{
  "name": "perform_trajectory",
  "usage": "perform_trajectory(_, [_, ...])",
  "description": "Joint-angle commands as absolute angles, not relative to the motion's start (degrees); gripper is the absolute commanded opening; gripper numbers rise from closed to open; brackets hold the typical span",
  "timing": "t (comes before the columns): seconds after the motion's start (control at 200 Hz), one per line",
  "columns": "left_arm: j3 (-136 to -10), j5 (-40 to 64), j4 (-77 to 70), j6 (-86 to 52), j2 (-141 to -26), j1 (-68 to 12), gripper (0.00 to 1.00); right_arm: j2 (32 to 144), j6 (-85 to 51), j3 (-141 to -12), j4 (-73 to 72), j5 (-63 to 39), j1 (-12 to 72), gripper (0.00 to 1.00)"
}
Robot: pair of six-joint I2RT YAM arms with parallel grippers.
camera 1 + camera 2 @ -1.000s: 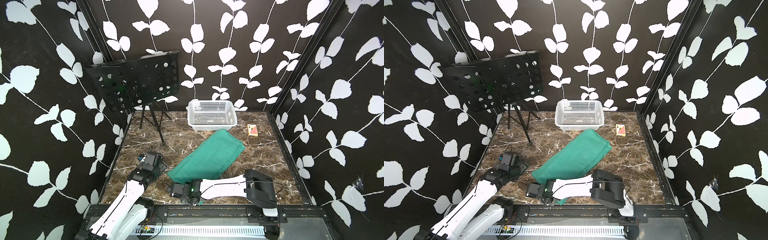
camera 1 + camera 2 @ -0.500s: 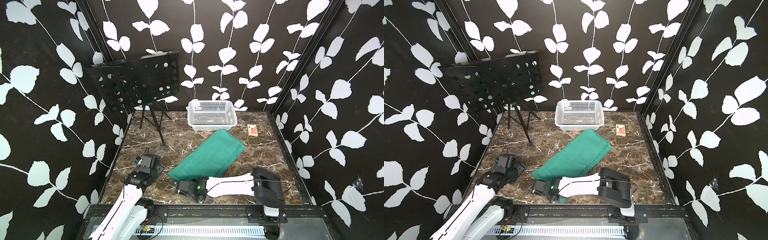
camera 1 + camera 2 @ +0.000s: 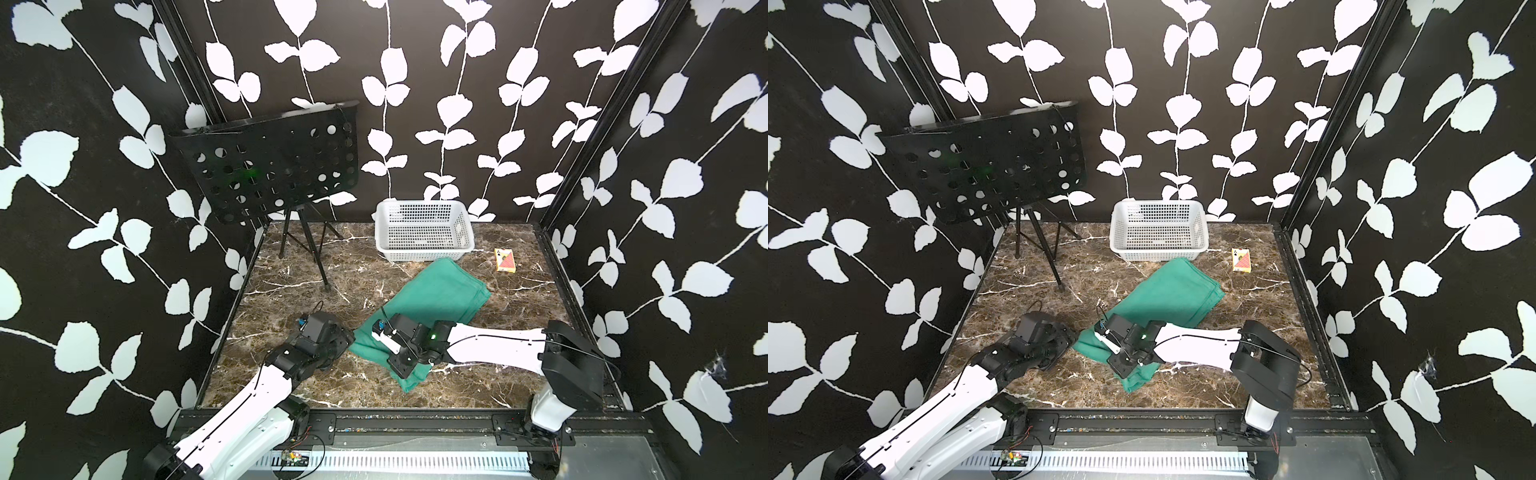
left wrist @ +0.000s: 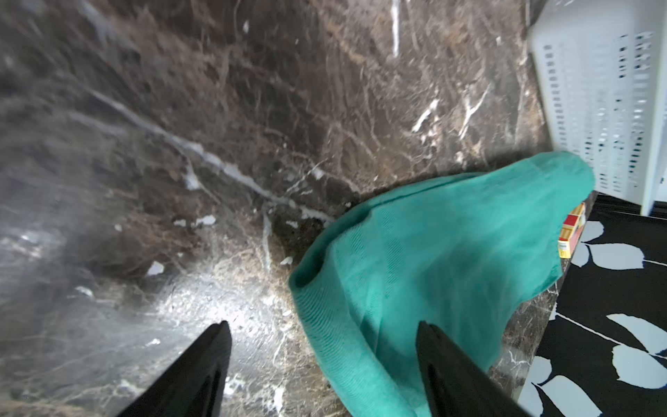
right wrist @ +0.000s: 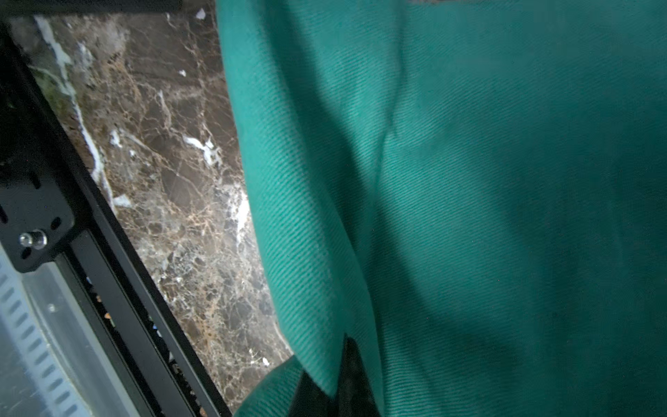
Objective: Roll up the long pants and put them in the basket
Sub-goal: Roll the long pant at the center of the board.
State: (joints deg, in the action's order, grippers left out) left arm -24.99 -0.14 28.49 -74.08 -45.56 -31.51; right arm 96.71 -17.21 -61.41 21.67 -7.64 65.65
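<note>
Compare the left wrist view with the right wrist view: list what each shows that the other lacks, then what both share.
Only the left wrist view: the white basket, the small card box and the open left gripper. Only the right wrist view: the black frame rail and the right gripper, pinched shut on cloth. Both: the long pants and the marble table.

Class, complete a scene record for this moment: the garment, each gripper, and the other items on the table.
garment: the long pants, teal-green, folded flat on the marble table, not yet rolled
left gripper: open at the pants' near corner, gripping nothing
right gripper: shut on the pants' near edge
other items: white basket, card box, music stand
</note>
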Motion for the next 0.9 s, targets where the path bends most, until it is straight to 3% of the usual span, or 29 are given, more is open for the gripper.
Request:
perform_trajectory(0.0, [-24.03, 0.37, 24.75, -77.83, -47.06, -33.33, 0.83, 95.59, -18.27, -59.81, 20.19, -10.4, 65.5, 0.0])
perform_trajectory(0.12, [-25.04, 0.44, 23.83, -79.59, -51.42, -36.61, 0.82, 95.28, -18.51, -59.46, 19.86, -9.92, 65.39, 0.0])
perform_trajectory(0.22, [-24.45, 1.06, 21.62, -81.17, -54.71, -37.44, 0.73, 95.01, -18.37, -58.82, 20.0, -9.69, 65.39, 0.0])
perform_trajectory(0.38, [-23.97, -0.56, 19.86, -82.28, -55.79, -37.48, 0.32, 93.94, -17.58, -55.42, 18.67, -8.45, 65.43, 0.0])
perform_trajectory(0.47, [-23.69, -0.63, 19.52, -82.62, -55.89, -37.49, 0.16, 93.6, -16.69, -54.07, 17.8, -7.64, 65.56, 0.0])
perform_trajectory(0.575, [-23.09, -0.52, 18.89, -83.21, -56.08, -37.53, 0.01, 93.88, -14.72, -55.31, 19.09, -4.02, 67.44, 0.2])
perform_trajectory(0.72, [-22.49, -1.14, 18.72, -83.76, -55.46, -37.53, 0.0, 93.97, -11.33, -58.22, 20.04, 5.49, 72.42, 0.61])
perform_trajectory(0.895, [-22.49, -1.21, 18.92, -83.92, -55.38, -37.53, 0.0, 97.56, -6.32, -59.99, 18.44, 13.86, 77.26, 0.75])
